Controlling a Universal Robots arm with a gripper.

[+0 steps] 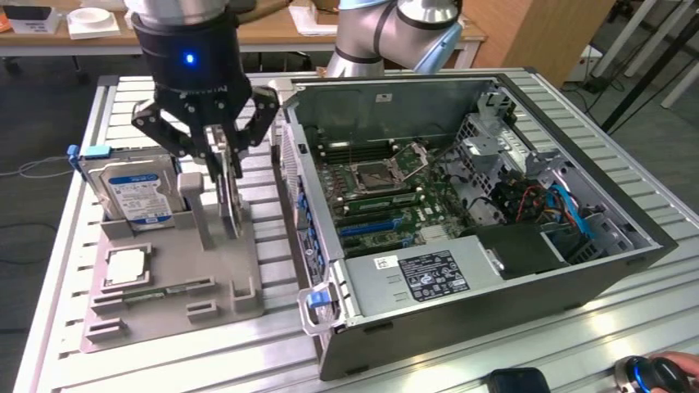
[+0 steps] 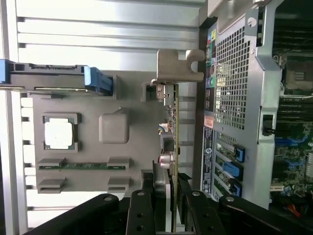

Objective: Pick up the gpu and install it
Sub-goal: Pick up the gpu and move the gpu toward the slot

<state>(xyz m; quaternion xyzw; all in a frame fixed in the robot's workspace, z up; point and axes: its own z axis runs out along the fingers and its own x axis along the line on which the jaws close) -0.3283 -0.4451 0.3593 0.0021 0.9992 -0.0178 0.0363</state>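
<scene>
I find the table (image 1: 55, 270) flat and slatted. The open computer case (image 1: 470, 278) crowds the working room. The grey tray (image 1: 164, 303) lies just beside the case, on the exterior view's left. The graphics card (image 2: 172, 127) hangs on edge above the tray. I judge it light, stiff and fragile, best held by its upper edge. The gripper (image 2: 171, 205) pinches that edge.

The gpu (image 1: 229, 209) hangs in a tight lane: drive (image 1: 137, 196) on the exterior view's left, case (image 1: 297, 176) wall just beside on the right. The hand (image 1: 222, 168) fills the room above; the case's top is open.
</scene>
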